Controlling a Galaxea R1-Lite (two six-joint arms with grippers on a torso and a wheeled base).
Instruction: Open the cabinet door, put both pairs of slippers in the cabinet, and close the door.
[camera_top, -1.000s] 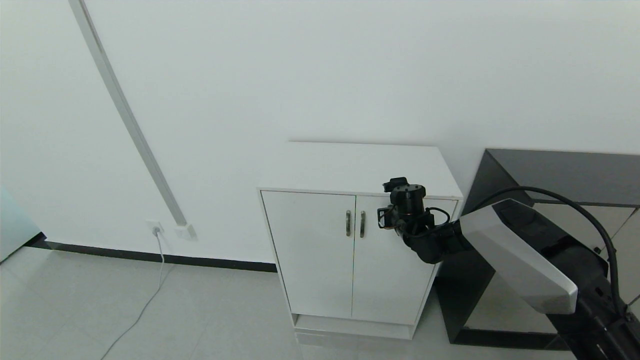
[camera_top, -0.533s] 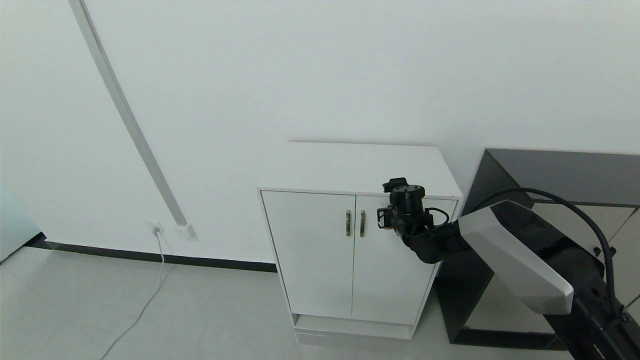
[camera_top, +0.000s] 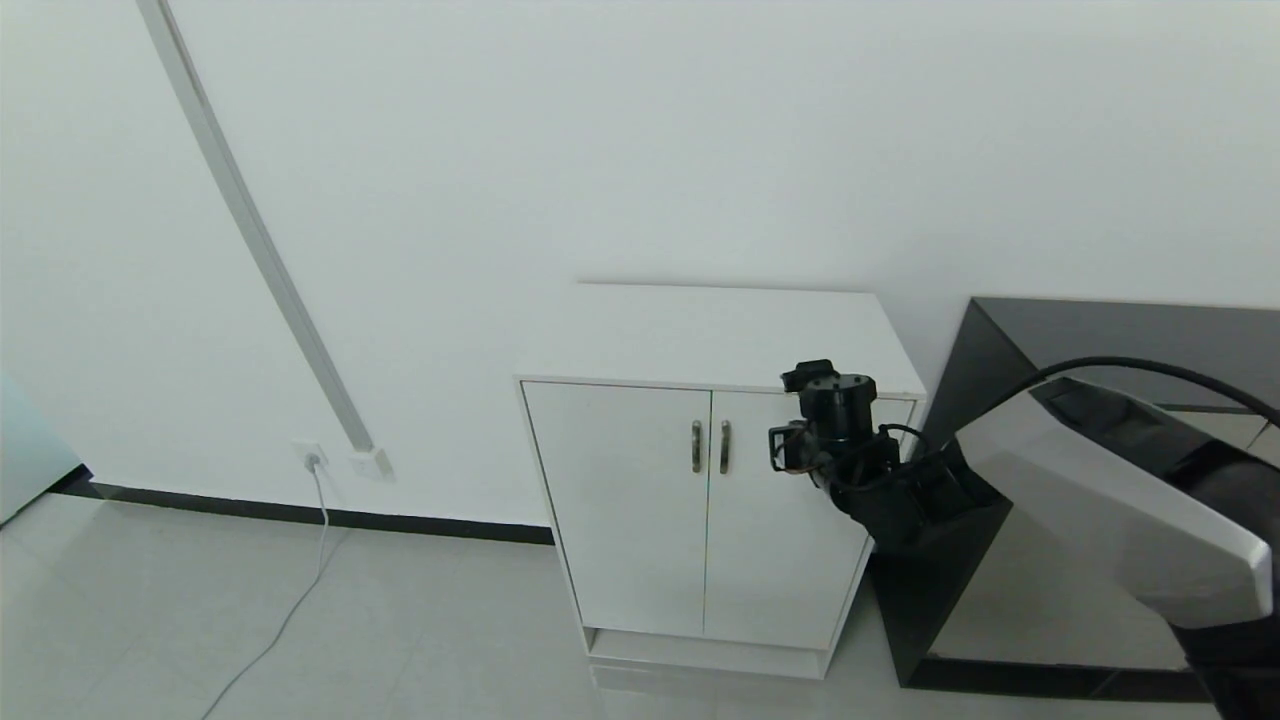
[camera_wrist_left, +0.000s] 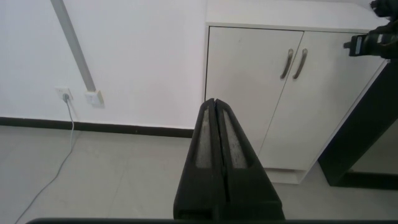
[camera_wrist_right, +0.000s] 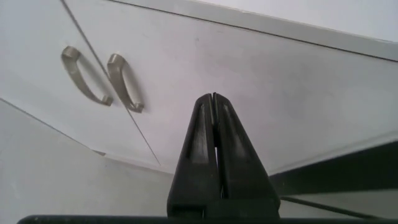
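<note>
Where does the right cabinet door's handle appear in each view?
Head view: right door's handle, high on the cabinet front, near its middle.
Left wrist view: right door's handle, far beyond the shut left claw.
Right wrist view: right door's handle, close, off the shut right claw.
Shared landmark: left door's handle beside it.
</note>
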